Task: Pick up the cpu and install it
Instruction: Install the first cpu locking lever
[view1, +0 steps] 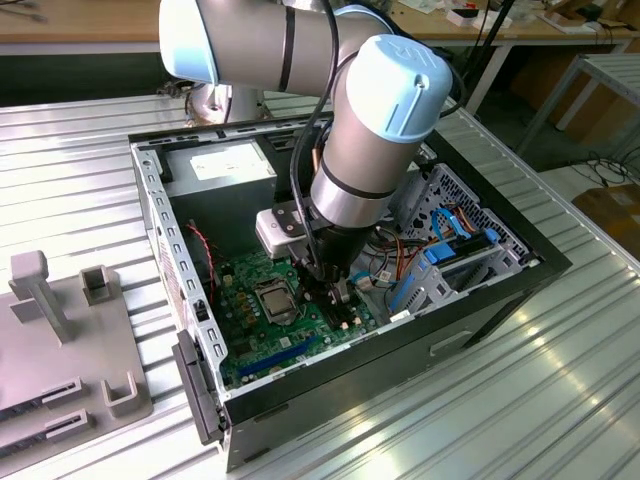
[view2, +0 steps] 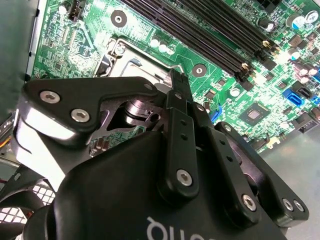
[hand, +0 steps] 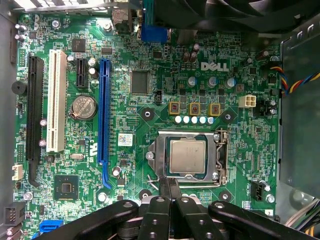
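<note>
pale silvery-tan metal marks the cpu (hand: 187, 156), which lies flat and square inside the metal-framed socket (hand: 218, 156) on the green board (hand: 150, 80) in the first wrist view. the claw (hand: 169, 189) hangs just beside the socket's edge with its two thin black fingers (hand: 165, 187) pressed together and nothing between them; their tips reach the socket frame, next to the cpu and not on it. in the second wrist view the claw (view2: 176, 80) shows from behind, its closed fingers pointing down at the socket (view2: 127, 60) and the board (view2: 210, 45) beyond. in the exterior view the grey and light blue arm (view1: 375, 130) reaches down into the open computer case (view1: 180, 260), which lies on a ribbed metal desk (view1: 480, 400); the claw (view1: 330, 290) hovers over the green board (view1: 250, 340) close to the socket (view1: 272, 297). a grey fixture (view1: 60, 340) sits on the desk at the exterior view's left, well apart from the case.
</note>
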